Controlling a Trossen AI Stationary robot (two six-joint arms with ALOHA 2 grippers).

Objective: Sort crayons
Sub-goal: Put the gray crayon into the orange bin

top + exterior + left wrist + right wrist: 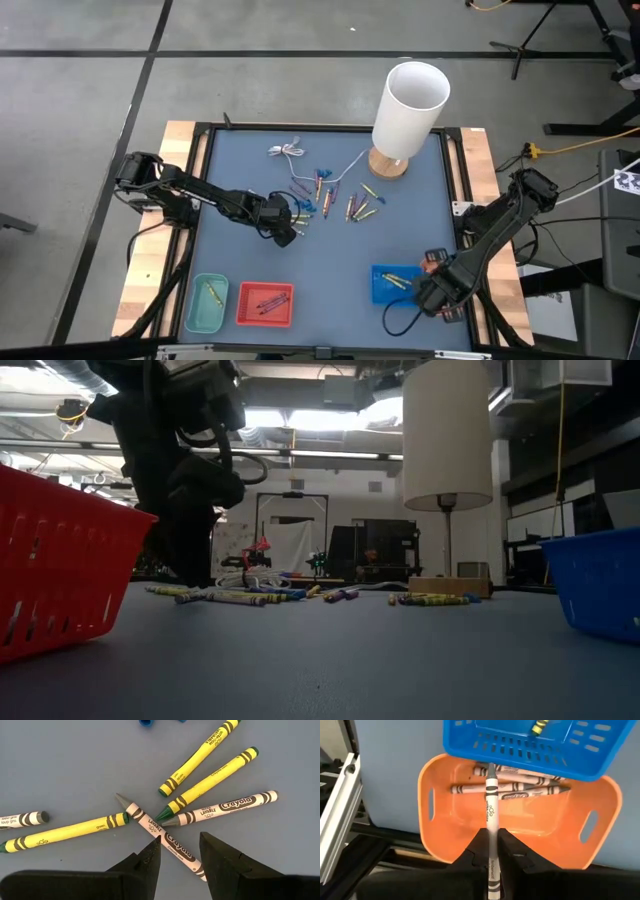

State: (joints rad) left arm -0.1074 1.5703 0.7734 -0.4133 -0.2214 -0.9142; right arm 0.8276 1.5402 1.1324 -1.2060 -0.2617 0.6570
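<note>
Several crayons (318,198), yellow, purple and grey-white, lie loose on the blue mat near the lamp. My left gripper (285,224) is open, low over them. In the left wrist view its fingers (150,862) stand on either side of the back end of a grey-white crayon (160,831) lying flat among yellow-green ones (207,777). I cannot tell if they touch it. My right gripper (432,295) is at the near right, shut on a grey-white crayon (491,795) above an orange basket (445,785) that holds several grey-white crayons (520,795). My right gripper pinches the grey-white crayon between its two fingers at about its middle (491,826). The crayon lies along the fingers, its tip pointing forward past them. It is lifted clear, over the orange basket's inside.
A white lamp (408,105) on a wooden base (388,164) stands at the far right, with a white cable (290,152) beside it. A teal basket (207,305) and a red basket (265,304) sit near left. A blue basket (393,283) holds yellow crayons (538,727).
</note>
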